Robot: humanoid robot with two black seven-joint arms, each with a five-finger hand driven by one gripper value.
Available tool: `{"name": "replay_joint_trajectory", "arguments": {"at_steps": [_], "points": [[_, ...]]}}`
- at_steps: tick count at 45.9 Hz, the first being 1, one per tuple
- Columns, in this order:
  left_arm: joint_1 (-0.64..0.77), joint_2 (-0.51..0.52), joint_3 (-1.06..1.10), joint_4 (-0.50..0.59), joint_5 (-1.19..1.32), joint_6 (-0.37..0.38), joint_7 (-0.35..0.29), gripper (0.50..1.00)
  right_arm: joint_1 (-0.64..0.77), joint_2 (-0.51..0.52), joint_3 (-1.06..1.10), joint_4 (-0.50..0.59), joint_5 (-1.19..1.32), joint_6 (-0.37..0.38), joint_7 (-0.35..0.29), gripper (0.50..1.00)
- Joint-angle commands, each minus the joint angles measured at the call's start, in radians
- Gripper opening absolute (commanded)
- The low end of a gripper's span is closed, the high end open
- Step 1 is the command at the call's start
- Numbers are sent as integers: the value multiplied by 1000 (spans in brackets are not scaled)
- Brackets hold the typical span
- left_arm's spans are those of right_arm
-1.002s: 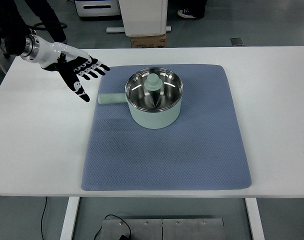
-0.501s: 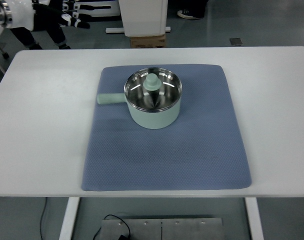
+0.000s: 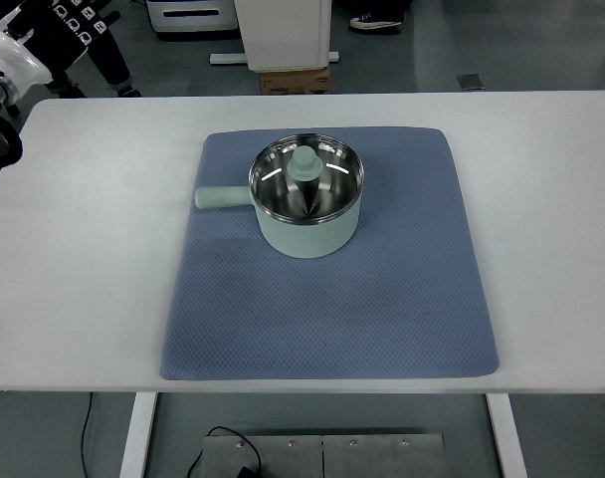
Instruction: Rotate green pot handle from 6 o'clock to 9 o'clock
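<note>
My left hand (image 3: pixel 69 20) sits at the top-left corner, well apart from the pale green steel-lined pot (image 3: pixel 307 199); I cannot tell its fingers' state. Its handle (image 3: pixel 221 198) points left, unchanged from before.

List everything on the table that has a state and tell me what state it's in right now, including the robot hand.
Green pot: upright on the mat, with a green-knobbed lid on top.
Pot handle: points to the picture's left, 9 o'clock.
Blue mat: flat on the table, under the pot.
White table: bears the mat.
Left robot hand: off the table at the top left corner, touching nothing; its grip cannot be told.
Right robot hand: not in view.
</note>
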Motion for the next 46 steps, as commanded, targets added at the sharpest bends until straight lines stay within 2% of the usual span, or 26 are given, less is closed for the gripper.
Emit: {"name": "replay_joint_trajectory", "arguments": {"at_steps": [1,9,14,46], "points": [[56,-21,-100,11,-13,38,0,1000,0,0,0,1,0,0,0,1000],[136,-25,-191,11,-93,54,-2,1000,0,0,0,1,0,0,0,1000],[178,-28,-200,11,-146,54,-25,1000,0,0,0,0,0,0,0,1000],[245,-66,-188,16,-91,58,-26,1000,5,0,3,6,8,2,-3,1000]]}}
